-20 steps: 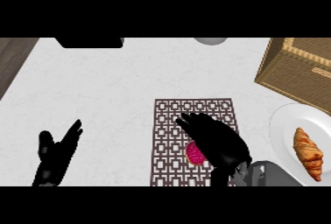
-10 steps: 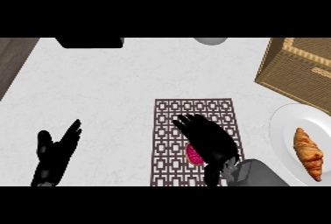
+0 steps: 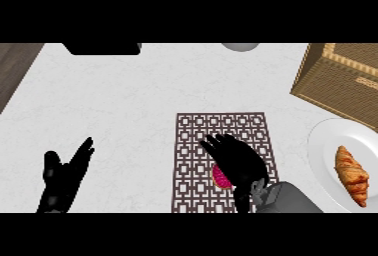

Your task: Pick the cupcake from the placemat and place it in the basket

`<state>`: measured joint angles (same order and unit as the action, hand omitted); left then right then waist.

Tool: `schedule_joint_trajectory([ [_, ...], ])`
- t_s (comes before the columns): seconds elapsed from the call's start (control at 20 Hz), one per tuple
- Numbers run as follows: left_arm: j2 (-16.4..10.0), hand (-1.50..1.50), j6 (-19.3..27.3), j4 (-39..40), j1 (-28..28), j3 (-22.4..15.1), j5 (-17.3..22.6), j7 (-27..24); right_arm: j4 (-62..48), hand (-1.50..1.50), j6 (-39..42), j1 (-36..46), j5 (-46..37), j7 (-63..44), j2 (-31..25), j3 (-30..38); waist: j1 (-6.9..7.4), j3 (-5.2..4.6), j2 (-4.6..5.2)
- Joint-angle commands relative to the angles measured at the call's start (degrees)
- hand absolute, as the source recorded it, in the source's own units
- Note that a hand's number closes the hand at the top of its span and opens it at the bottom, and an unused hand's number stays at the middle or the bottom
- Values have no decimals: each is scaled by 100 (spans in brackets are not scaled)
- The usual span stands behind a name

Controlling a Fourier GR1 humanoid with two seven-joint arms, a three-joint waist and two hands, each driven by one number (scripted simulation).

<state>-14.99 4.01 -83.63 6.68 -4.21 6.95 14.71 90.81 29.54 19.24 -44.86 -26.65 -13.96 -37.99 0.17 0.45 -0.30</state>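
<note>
Right hand (image 3: pixel 238 162) has settled lower over the pink-frosted cupcake (image 3: pixel 219 177) on the brown lattice placemat (image 3: pixel 221 125); a grasp is probably beginning, but I cannot tell whether it has closed.

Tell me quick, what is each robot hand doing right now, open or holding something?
Left robot hand: open, resting, holding nothing.
Right robot hand: over the cupcake on the placemat; grip cannot be told.

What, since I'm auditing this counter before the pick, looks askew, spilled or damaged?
Nothing stands out. The placemat lies flat, the cupcake sits on it, partly hidden by the right hand, the croissant rests on its plate, the basket looks intact.
</note>
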Motion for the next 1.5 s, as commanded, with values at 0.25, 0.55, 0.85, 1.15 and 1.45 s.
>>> schedule_joint_trajectory([
  [0.25, 190, 0, -80, 487, -121, 83, -122, 59, -447, -150, -387, -273, -521, 519, 180, 43, -14, -45, 31],
  [0.55, 187, 0, -207, 471, 33, 203, -169, -91, -540, 150, -379, -349, -767, 867, 147, 108, -4, -45, 31],
  [0.85, 194, 0, -326, 759, -136, 281, -157, -131, -954, 150, -850, 95, -1520, 958, 517, -308, -5, -47, 36],
  [1.15, 234, 0, -283, 472, -141, 285, -166, 94, -1889, 150, -1062, 449, -1505, 345, 807, 799, 23, -47, 75],
  [1.45, 91, 0, -406, 61, 28, 241, -155, 136, -2836, 150, -1519, 1322, -1360, -1778, 1059, 2794, 197, -40, 144],
])
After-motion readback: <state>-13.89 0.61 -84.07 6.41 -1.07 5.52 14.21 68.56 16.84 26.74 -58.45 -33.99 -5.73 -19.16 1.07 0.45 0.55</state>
